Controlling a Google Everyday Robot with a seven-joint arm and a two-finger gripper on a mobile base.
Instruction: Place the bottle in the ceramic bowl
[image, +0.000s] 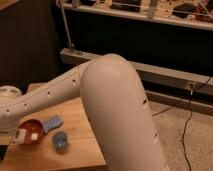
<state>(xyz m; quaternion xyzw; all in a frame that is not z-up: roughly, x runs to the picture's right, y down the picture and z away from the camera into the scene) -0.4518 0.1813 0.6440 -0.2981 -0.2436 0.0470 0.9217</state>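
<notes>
The ceramic bowl (30, 125) is reddish-brown and sits at the left of the wooden table (80, 150). A small whitish shape (34, 135) shows inside the bowl's near side; it looks like the bottle, but I cannot tell if it is held or lying there. My gripper (14, 136) is at the far left, right beside the bowl's left rim, partly cut off by the arm's wrist. My big white arm (115, 110) fills the middle of the view.
A light blue cloth (52, 122) lies just right of the bowl. A small blue-grey cup (60, 141) stands in front of the cloth. Behind the table is a dark shelf unit with a metal rail (165, 75). A cable (187, 120) runs over the floor at the right.
</notes>
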